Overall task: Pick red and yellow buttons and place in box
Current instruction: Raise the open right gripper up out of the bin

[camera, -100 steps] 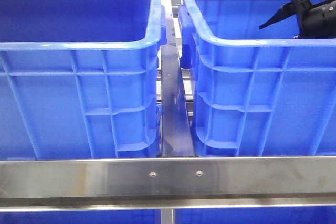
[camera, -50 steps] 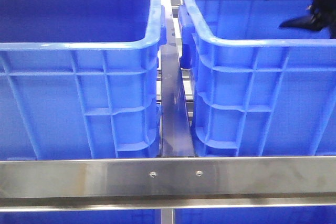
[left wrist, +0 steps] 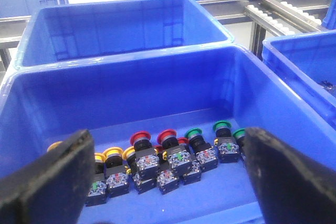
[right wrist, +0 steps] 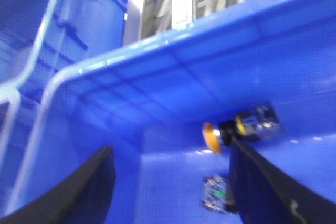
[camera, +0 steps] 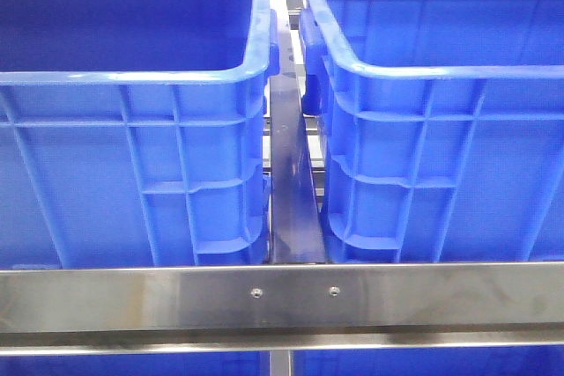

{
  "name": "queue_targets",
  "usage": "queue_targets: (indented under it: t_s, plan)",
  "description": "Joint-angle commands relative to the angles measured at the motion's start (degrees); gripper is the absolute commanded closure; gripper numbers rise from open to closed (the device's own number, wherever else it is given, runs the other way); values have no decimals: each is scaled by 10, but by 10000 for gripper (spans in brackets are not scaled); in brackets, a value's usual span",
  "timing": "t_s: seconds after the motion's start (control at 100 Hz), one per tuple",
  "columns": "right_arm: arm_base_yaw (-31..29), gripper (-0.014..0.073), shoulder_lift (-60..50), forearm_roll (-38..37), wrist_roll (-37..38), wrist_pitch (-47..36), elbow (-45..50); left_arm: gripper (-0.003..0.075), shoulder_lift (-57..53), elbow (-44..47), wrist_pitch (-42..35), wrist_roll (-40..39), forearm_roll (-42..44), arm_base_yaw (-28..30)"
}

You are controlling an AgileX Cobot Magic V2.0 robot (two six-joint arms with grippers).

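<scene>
I note my right gripper [right wrist: 168, 192], jaws wide and empty, has risen from the right box [camera: 441, 68] since a second ago, leaving a yellow button [right wrist: 212, 137] delivered inside.

Front view: low and close behind the steel rail [camera: 282, 301], facing forward at the near walls of the left bin [camera: 132, 165] and right bin [camera: 441, 165]; interiors mostly hidden. Left wrist view: above the near rim of a bin [left wrist: 131, 66], angled down into it, buttons [left wrist: 168, 156] on its floor at middle range, more bins beyond. Right wrist view: very close inside a bin [right wrist: 173, 82] corner, tilted, blurred. Shared: blue bins only; which bin each wrist view shows cannot be matched to the front view.
</scene>
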Motion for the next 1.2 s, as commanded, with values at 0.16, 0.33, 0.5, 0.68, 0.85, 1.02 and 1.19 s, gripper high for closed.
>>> queue_targets:
  t_s: [0.16,0.33,0.5,0.68,0.85,1.02,1.19]
  plan:
    - [42,101,-143,-31,-56,-109,76,185,7,-14,-44,-6,-11,1]
    - [44,101,-233,-31,-77,-124,129,232,7,-14,-44,-6,-11,1]
    - [44,101,-327,-31,-105,-128,173,481,7,-14,-44,-6,-11,1]
    - [44,101,-407,-31,-115,-128,214,739,7,-14,-44,-6,-11,1]
    - [44,101,-477,-34,-116,-126,254,739,7,-14,-44,-6,-11,1]
    - [44,101,-542,-39,-116,-124,309,739,7,-14,-44,-6,-11,1]
    - [44,108,-598,-55,-117,-125,358,739,7,-14,-44,-6,-11,1]
